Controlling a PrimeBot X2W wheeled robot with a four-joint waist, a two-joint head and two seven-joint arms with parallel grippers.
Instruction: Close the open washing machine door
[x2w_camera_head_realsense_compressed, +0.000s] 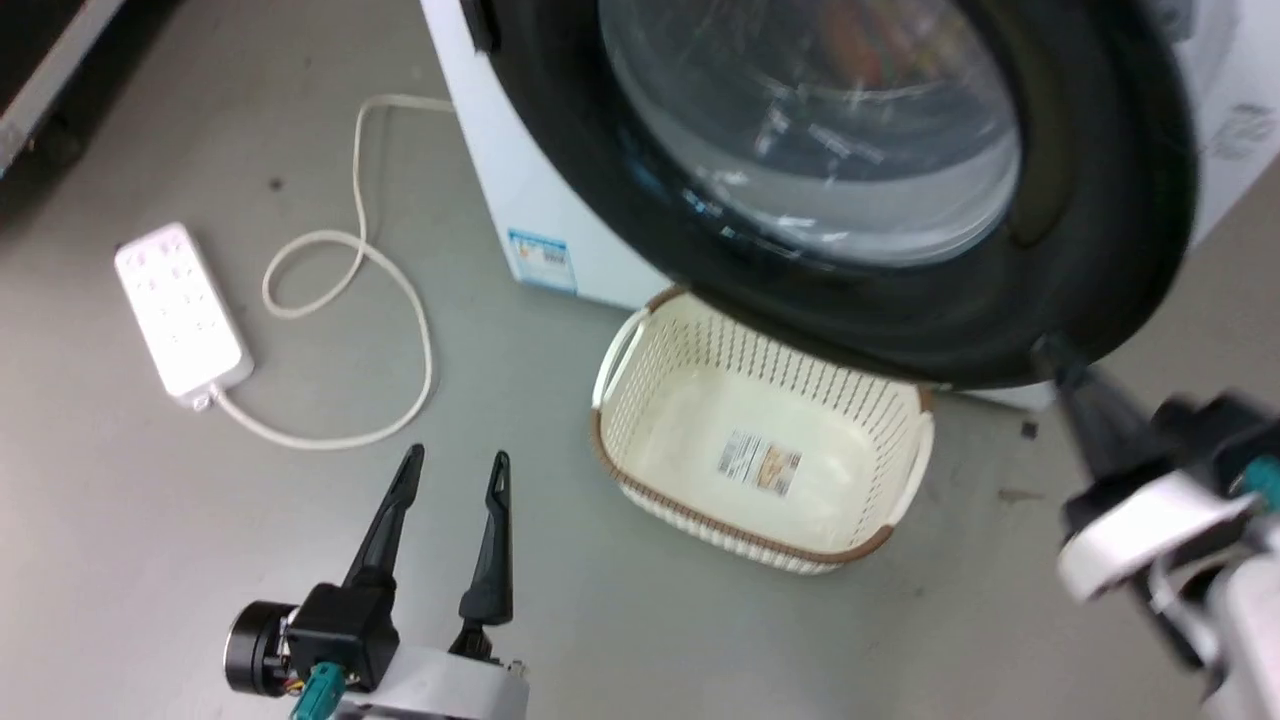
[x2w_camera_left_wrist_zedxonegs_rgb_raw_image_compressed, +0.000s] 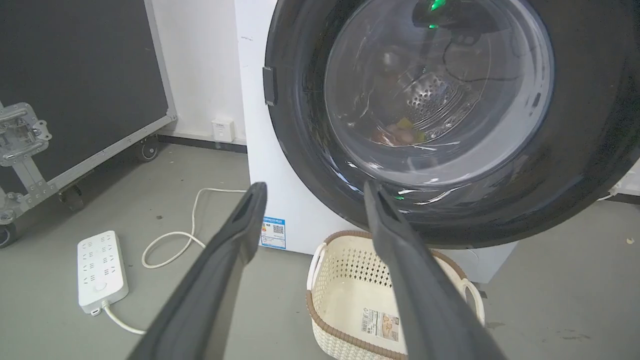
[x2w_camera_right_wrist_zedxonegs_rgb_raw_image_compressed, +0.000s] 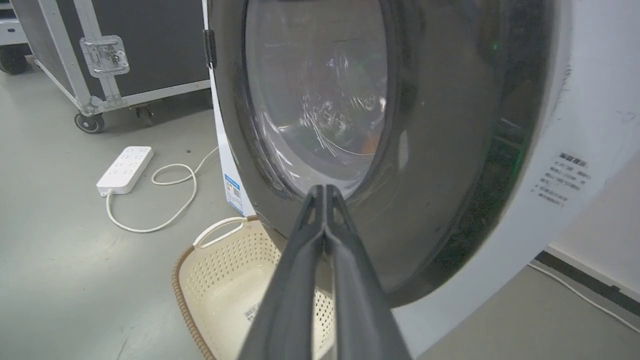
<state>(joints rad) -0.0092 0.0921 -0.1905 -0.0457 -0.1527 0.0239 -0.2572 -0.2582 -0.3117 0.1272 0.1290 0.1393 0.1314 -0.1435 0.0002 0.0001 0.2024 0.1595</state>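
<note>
Fingers pressed together, the right gripper (x2w_camera_right_wrist_zedxonegs_rgb_raw_image_compressed: 325, 192) meets the lower rim of the door (x2w_camera_head_realsense_compressed: 1100, 200), nearly shut against the machine (x2w_camera_head_realsense_compressed: 500, 180) above the basket (x2w_camera_head_realsense_compressed: 620, 360); the tips may skid off the curved frame, leaving it unlatched. The left gripper (x2w_camera_head_realsense_compressed: 458, 455) hovers, fingers spread.

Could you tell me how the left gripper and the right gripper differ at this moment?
The left gripper is open, fingers spread; the right gripper is shut, fingertips together. The left gripper hangs above the floor, apart from the washing machine door; the right gripper's tips sit at the door's lower rim. Both have long dark fingers.
</note>
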